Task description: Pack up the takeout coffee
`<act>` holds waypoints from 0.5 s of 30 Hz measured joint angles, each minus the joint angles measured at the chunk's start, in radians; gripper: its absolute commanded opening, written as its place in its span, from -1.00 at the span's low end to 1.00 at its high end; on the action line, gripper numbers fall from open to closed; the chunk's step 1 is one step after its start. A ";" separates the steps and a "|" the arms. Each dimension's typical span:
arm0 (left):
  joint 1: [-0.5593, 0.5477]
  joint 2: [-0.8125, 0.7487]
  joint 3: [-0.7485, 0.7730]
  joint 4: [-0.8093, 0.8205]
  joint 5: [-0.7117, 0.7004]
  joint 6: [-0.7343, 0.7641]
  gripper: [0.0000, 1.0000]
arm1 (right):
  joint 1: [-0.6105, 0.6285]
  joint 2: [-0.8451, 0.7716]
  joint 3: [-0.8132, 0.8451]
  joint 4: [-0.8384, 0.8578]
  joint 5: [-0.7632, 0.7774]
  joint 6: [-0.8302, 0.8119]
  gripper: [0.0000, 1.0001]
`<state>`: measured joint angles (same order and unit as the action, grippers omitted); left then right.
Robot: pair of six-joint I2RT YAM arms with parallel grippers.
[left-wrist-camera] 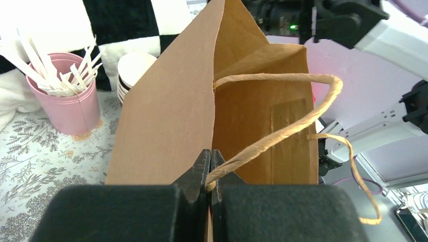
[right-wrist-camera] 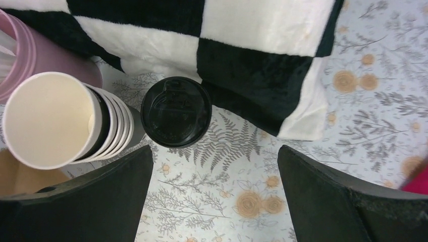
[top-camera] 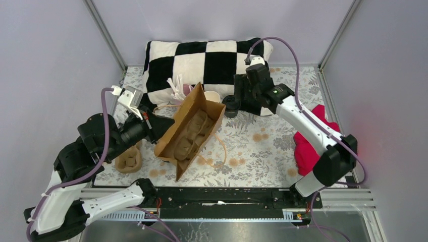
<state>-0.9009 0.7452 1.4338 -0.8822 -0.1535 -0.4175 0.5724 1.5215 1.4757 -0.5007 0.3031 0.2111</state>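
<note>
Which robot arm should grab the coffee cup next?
Right. The right end effector is open just above the takeout coffee. The left end effector is shut on the paper bag, so it is busy.

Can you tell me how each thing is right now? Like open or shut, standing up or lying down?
takeout coffee, lid on, standing upright, not held.
paper bag, mouth open, rim pinched.
left gripper, jaws shut on the paper bag.
right gripper, jaws wide open, empty, by the takeout coffee.
stack of cups, nested, no lids.
pink pot, upright, filled with white sticks.
</note>
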 measured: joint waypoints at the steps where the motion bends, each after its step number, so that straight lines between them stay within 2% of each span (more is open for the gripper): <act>1: 0.000 0.003 0.010 -0.008 0.000 -0.002 -1.00 | 0.000 0.021 -0.003 0.013 -0.006 0.008 0.99; 9: 0.000 -0.013 0.039 -0.018 0.035 -0.009 -1.00 | -0.003 0.160 -0.014 0.090 -0.064 0.044 0.99; 15: 0.000 -0.043 0.069 -0.046 0.030 -0.009 -1.00 | -0.003 0.283 0.023 0.081 -0.092 0.040 0.99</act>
<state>-0.9009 0.7017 1.5024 -0.9283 -0.1238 -0.4263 0.5694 1.8046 1.4982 -0.4194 0.2115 0.2508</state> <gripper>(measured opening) 0.007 0.994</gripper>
